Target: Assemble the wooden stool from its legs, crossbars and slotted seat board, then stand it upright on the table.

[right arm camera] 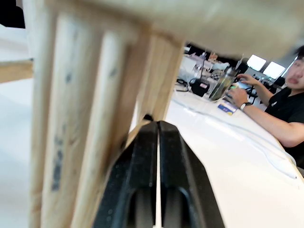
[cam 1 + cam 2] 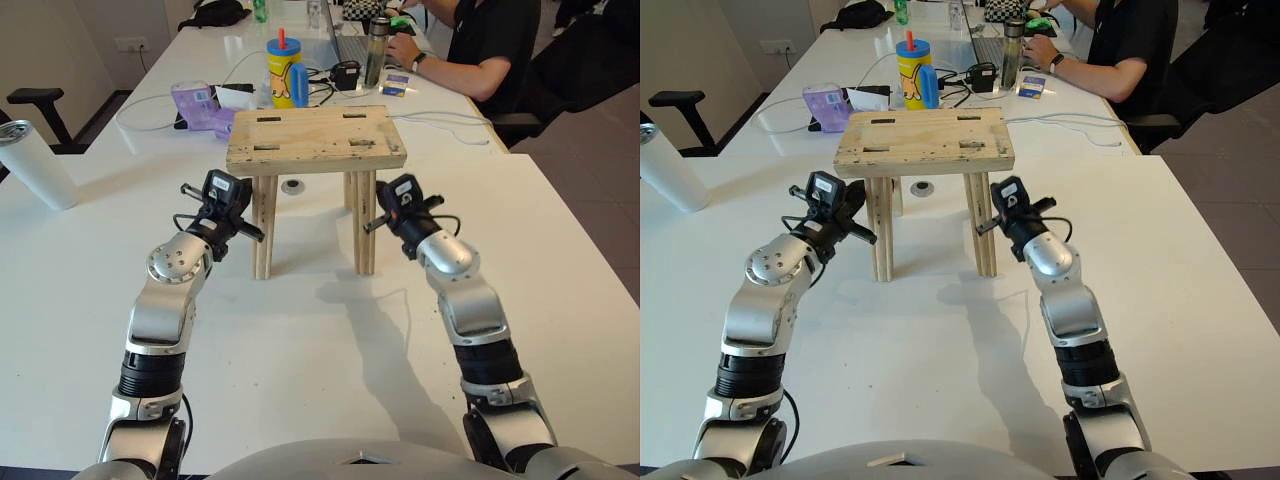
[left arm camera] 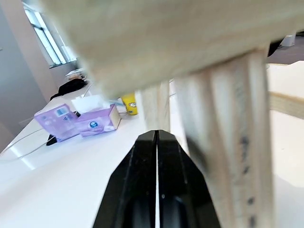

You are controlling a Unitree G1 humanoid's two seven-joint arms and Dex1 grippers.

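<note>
Wooden stool (image 2: pixel 315 140) is upright on the white counter (image 2: pixel 300 340) and looks fully assembled. Left claw (image 2: pixel 243 222) sits just beside the left front leg (image 2: pixel 263 225), right claw (image 2: pixel 380 212) just beside the right front leg (image 2: pixel 365 225). Both have fingers pressed together, holding nothing. Risk: a sideways nudge on retreat could tip or skid it.

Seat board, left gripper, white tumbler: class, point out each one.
Seat board (image 2: pixel 315 135): left eye view, middle of top face.
Left gripper (image 3: pixel 156 137): left wrist view, closed fingertips.
White tumbler (image 2: pixel 38 168): left eye view, side wall.
</note>
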